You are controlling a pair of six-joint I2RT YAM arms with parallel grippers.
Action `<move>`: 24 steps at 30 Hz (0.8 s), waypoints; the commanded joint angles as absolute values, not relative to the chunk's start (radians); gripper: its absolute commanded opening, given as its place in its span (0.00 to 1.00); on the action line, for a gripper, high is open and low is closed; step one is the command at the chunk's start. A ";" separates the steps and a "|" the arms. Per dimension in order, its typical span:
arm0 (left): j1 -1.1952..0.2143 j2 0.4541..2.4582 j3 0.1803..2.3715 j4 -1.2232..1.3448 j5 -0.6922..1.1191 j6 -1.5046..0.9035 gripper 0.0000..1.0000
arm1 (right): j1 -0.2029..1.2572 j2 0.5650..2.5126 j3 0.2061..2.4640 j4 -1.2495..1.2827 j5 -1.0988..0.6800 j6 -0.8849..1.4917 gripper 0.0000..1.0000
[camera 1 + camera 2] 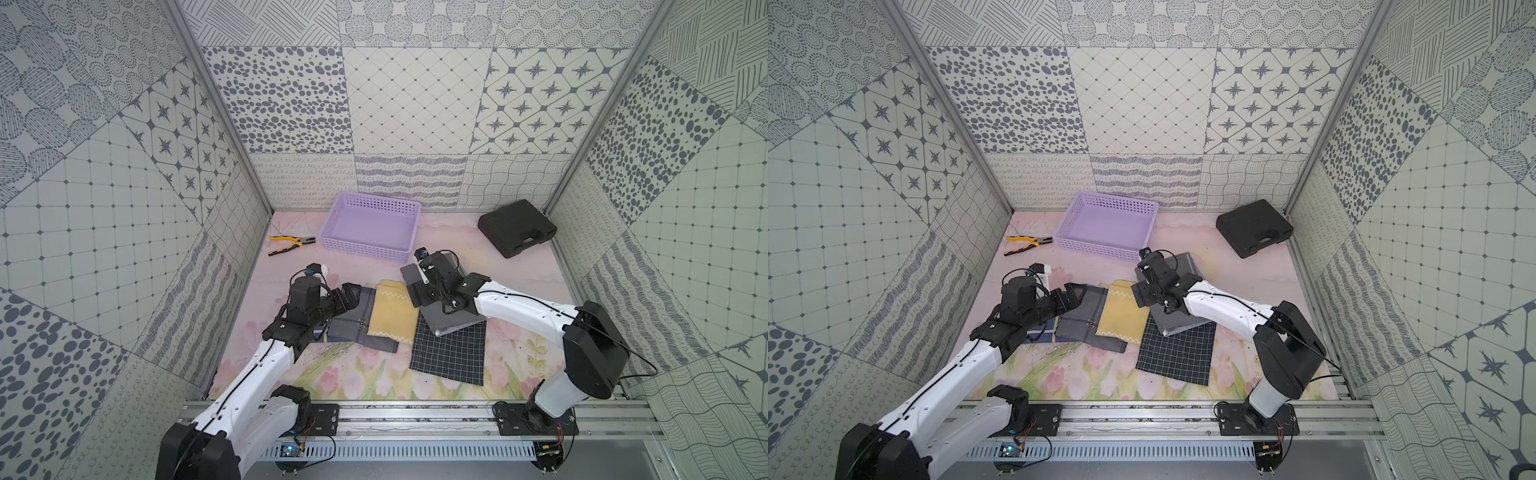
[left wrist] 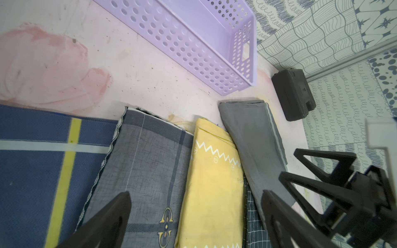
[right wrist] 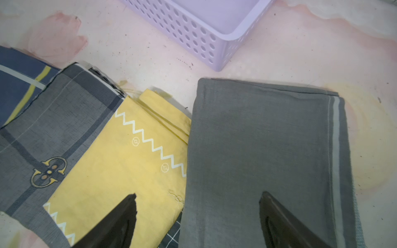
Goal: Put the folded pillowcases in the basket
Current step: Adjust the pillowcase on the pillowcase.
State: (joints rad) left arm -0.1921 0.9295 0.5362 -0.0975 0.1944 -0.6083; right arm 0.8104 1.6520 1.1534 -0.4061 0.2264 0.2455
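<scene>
Black fingers of the right gripper fill the foreground of its wrist view. They are spread wide and hold nothing, one over yellow fabric and one over plain grey. Under that grey side lies the grey folded cloth, which I judge the likeliest pillowcase, though the pictures do not settle which cloth is meant. It rests flat on the tabletop, well outside the basket but with its far corner near the basket's corner.

No part of the task looks done. The basket is empty, nothing is gripped, and the grasp, lift, carry and release are all left.

The grey cloth is matte woven fabric, a thick neat rectangle with a pale stripe along one edge. It slightly overlaps the yellow cloth, which is softer and puffier and printed with white zigzags. Beyond that lie a grey plaid cloth with an emblem and a blue cloth with a yellow stripe. A black grid cloth lies partly under the grey one.

Over the plaid end hangs the left gripper, its fingers also wide and empty. The basket is smooth lilac plastic, shallow and rectangular, with perforated walls. Yellow-handled pliers lie beside it, and a black case sits well apart.
</scene>
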 commanded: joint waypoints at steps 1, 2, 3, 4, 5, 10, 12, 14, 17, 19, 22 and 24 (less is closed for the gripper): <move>-0.197 0.883 0.502 -0.066 0.277 -0.605 1.00 | 0.830 1.710 1.205 -0.459 0.291 0.240 0.89; -0.198 0.878 0.483 -0.044 0.282 -0.610 1.00 | 0.836 1.727 1.215 -0.469 0.297 0.245 0.89; -0.197 0.870 0.464 -0.023 0.285 -0.607 1.00 | 0.842 1.743 1.224 -0.481 0.301 0.252 0.87; -0.198 0.865 0.459 -0.023 0.287 -0.605 0.99 | 0.841 1.756 1.229 -0.486 0.307 0.258 0.86; -0.197 0.859 0.463 -0.041 0.286 -0.597 0.99 | 0.841 1.768 1.232 -0.486 0.309 0.264 0.84; -0.198 0.831 0.458 -0.042 0.312 -0.596 0.99 | 0.841 1.833 1.273 -0.506 0.300 0.273 0.75; -0.198 0.822 0.459 -0.052 0.301 -0.594 0.99 | 0.842 1.862 1.300 -0.522 0.313 0.270 0.70; -0.198 0.816 0.453 -0.053 0.289 -0.595 1.00 | 0.841 1.885 1.319 -0.530 0.324 0.267 0.67; -0.198 0.826 0.455 -0.054 0.291 -0.596 0.99 | 0.841 1.921 1.348 -0.538 0.328 0.264 0.63; -0.198 0.835 0.460 -0.054 0.296 -0.598 1.00 | 0.842 1.945 1.368 -0.547 0.344 0.264 0.61; -0.198 0.845 0.460 -0.053 0.295 -0.600 1.00 | 0.843 1.979 1.399 -0.567 0.378 0.257 0.56; -0.198 0.850 0.459 -0.054 0.293 -0.603 0.99 | 0.843 1.999 1.416 -0.576 0.392 0.253 0.54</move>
